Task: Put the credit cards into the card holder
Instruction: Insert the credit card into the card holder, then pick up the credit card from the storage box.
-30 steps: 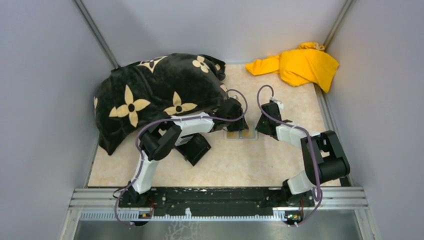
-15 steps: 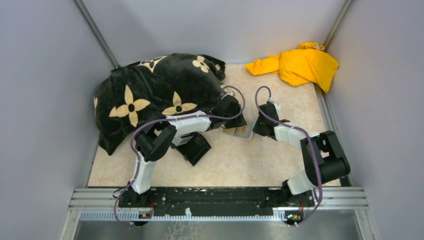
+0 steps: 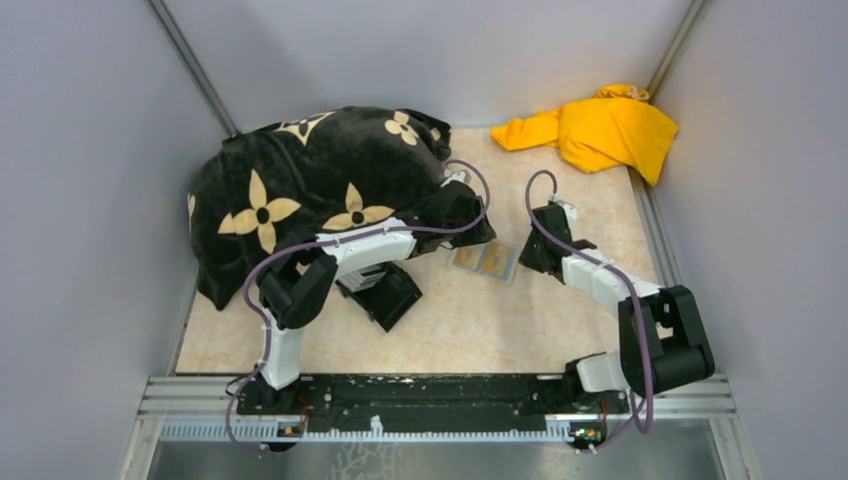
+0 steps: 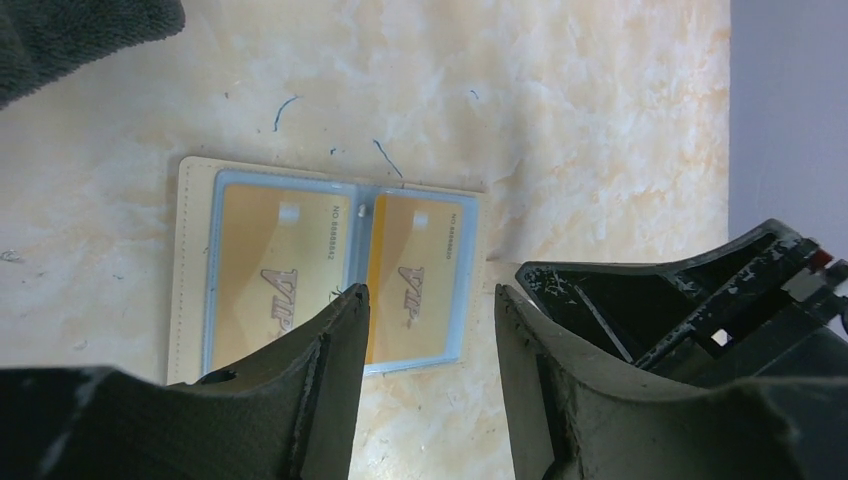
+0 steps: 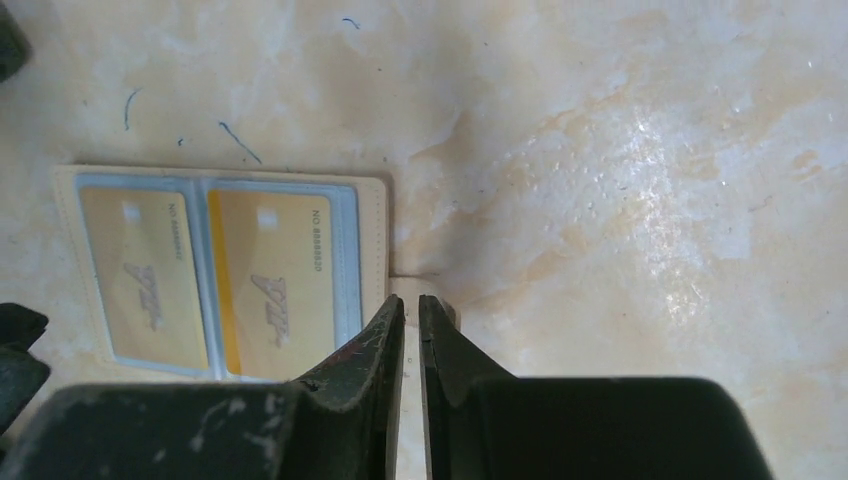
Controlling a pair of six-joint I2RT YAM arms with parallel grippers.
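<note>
**Clerk:** Item one, the card holder [image 3: 485, 260]. Where is it recorded?

**Keeper:** It is laid open and flat on the table [image 3: 450, 330], between the two grippers. Two credit cards [image 4: 275, 290], gold and lettered VIP, are seen inside it. One is held in each clear pocket, side by side across the fold.

**Clerk:** Item two, the left gripper [image 4: 430, 300]. What state and position are entered?

**Keeper:** Its jaws are held well apart, and nothing is clamped. In the left wrist view the right-hand card is framed in the gap between the fingers [image 4: 335, 345]. One fingertip is seen over the fold and the other just past the holder's edge. Whether the holder is touched cannot be told. From above, this gripper is placed at the holder's far left corner.

**Clerk:** Item three, the right gripper [image 5: 411, 300].

**Keeper:** Its jaws are drawn almost together, with only a thin slit left between them. It is set just beside the holder's right edge, where the small clasp tab [image 5: 415, 283] juts out. The tab is seen running up to the fingertips. Whether it is pinched or merely lies under them cannot be told.

**Clerk:** Other stock?

**Keeper:** A black flower-patterned cushion [image 3: 310, 180] is noted at the far left, partly behind the left arm. A black box [image 3: 390, 295] is listed under that arm. A crumpled yellow cloth [image 3: 600, 130] is listed at the far right corner, well apart from the holder.
</note>
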